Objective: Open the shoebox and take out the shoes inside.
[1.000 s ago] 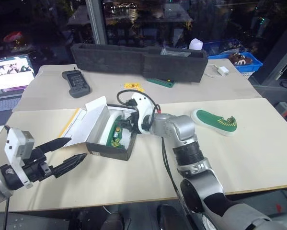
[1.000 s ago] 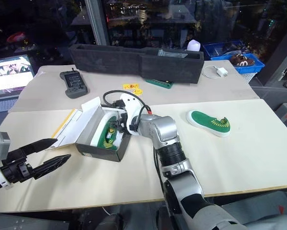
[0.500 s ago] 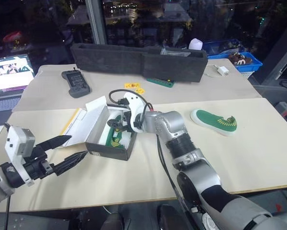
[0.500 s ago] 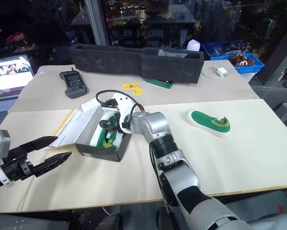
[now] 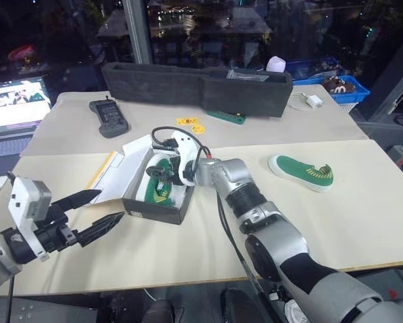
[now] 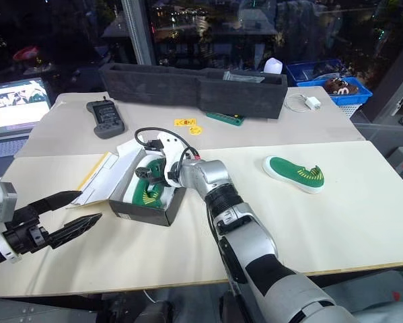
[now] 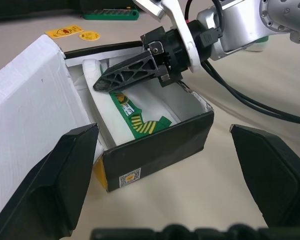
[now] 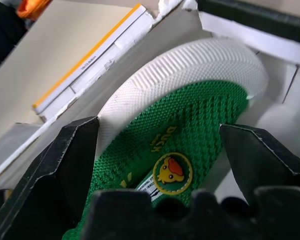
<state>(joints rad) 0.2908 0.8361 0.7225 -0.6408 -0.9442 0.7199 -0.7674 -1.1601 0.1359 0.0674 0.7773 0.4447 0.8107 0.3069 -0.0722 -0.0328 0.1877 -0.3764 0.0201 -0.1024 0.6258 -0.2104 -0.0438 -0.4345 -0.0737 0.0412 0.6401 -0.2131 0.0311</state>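
Observation:
The shoebox (image 5: 154, 210) lies open on the table, its white-lined lid (image 5: 124, 171) folded back to the left. One green shoe (image 8: 190, 100) with a white sole rests inside it. My right gripper (image 5: 161, 180) reaches into the box, open, with one finger (image 7: 129, 75) on each side of that shoe and no visible contact. The other green shoe (image 5: 301, 171) lies on the table to the right. My left gripper (image 5: 109, 204) hovers open just left of the box's near corner, holding nothing.
A long black foam tray (image 5: 194, 84) spans the back of the table. A grey handheld controller (image 5: 108, 118) and an open laptop (image 5: 13, 108) are at the back left. Yellow stickers (image 5: 190, 123) lie behind the box. A blue basket (image 5: 336, 79) stands far right.
My right gripper has pushed further left and deeper into the box, over the shoe, and its wrist has rolled. The left gripper has held its place.

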